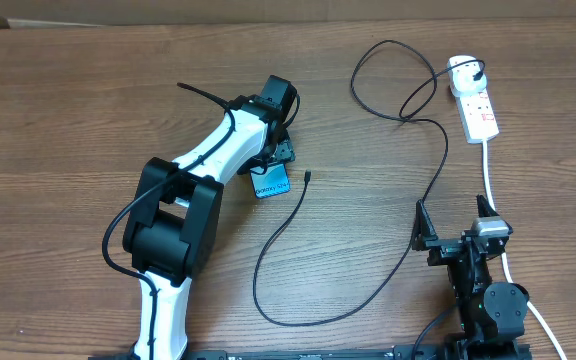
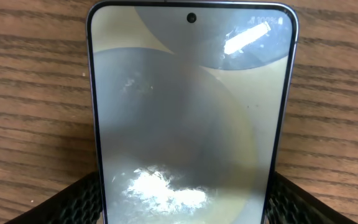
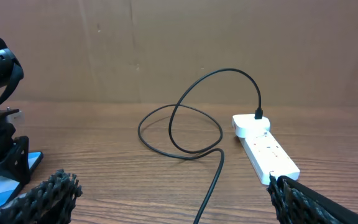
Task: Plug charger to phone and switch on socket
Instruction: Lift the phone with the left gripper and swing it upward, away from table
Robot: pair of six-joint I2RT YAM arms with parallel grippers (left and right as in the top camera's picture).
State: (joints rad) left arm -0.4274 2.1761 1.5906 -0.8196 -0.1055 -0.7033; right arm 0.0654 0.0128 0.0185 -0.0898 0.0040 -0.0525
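Observation:
The phone [image 1: 271, 184] lies flat on the wooden table, its light blue bottom end showing under my left arm. In the left wrist view the phone [image 2: 188, 93] fills the middle of the frame. My left gripper [image 2: 184, 182] straddles it, one black finger [image 2: 82, 199] against each long edge with no gap showing. The charger's cable [image 1: 433, 180] loops across the table, and its connector tip [image 1: 308, 178] lies free just right of the phone. Its plug [image 3: 259, 114] sits in the socket [image 3: 266, 149], which lies at the far right [image 1: 476, 105]. My right gripper [image 3: 169, 186] is open and empty, well short of the socket.
The socket's thick white cord [image 1: 490, 175] runs toward the front past my right arm. The black cable passes left of the right gripper on the table [image 3: 219, 158]. A brown wall stands behind the table.

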